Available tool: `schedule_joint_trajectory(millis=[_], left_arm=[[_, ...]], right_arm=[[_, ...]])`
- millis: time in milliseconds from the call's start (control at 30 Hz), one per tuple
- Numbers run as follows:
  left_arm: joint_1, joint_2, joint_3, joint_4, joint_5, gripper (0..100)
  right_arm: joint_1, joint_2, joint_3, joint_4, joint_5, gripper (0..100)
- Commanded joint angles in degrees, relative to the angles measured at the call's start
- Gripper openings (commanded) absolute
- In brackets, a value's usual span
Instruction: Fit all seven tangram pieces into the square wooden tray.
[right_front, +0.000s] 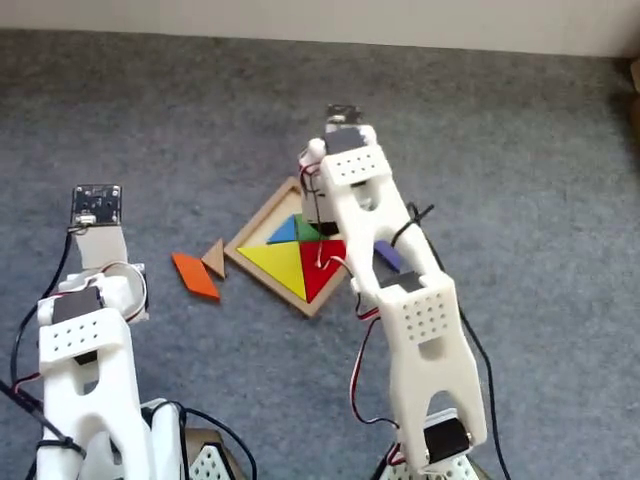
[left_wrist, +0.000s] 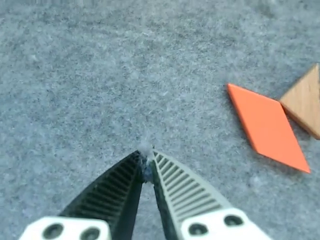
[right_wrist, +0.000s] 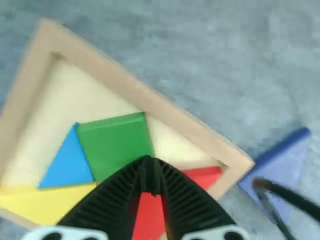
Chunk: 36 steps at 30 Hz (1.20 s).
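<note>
The square wooden tray (right_front: 262, 214) lies cornerwise mid-table. It holds a yellow triangle (right_front: 275, 262), a red triangle (right_front: 322, 270), a small blue triangle (right_front: 284, 232) and a green square (right_front: 305, 229). My right gripper (right_wrist: 149, 163) is shut and empty, its tips over the seam between the green square (right_wrist: 114, 142) and the red triangle (right_wrist: 202, 175). A purple piece (right_front: 388, 255) lies just outside the tray's right side, partly under the right arm. An orange parallelogram (left_wrist: 267, 127) and a wooden triangle (left_wrist: 305, 100) lie left of the tray. My left gripper (left_wrist: 146, 160) is shut over bare carpet beside them.
Grey carpet covers the whole table. Part of the tray's floor (right_wrist: 75, 100) behind the blue triangle (right_wrist: 67, 165) and green square is bare. A black cable (right_wrist: 285, 195) crosses the purple piece (right_wrist: 280, 162). The left arm (right_front: 85, 330) stands at the front left.
</note>
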<state>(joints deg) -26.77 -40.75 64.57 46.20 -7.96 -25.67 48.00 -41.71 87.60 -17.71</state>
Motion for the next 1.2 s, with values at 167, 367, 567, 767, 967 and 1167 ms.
schedule_joint_trajectory(millis=[167,367,567,767,967,1167], left_arm=[[-1.1,-1.71,-0.75,-0.88,0.53,2],[-1.1,-1.71,-0.75,-0.88,0.53,2],[-2.15,-1.71,-0.92,-0.88,0.7,2],[-8.75,-1.71,-3.12,-0.88,6.77,2],[-15.78,-1.71,-3.56,-2.46,10.81,2],[-19.56,-1.71,-3.38,-3.52,12.75,2]], right_arm=[[-10.33,-3.82,3.65,-3.82,0.79,0.5],[-13.32,-4.26,3.3,-0.57,0.88,0.5],[-13.05,-6.55,-1.98,6.46,4.57,0.5],[-14.29,-10.07,-8.92,10.77,4.57,0.5],[-21.41,-7.6,-12.09,5.93,-7.21,0.5],[-25.98,-4.09,-12.26,-4.35,-11.52,1.0]])
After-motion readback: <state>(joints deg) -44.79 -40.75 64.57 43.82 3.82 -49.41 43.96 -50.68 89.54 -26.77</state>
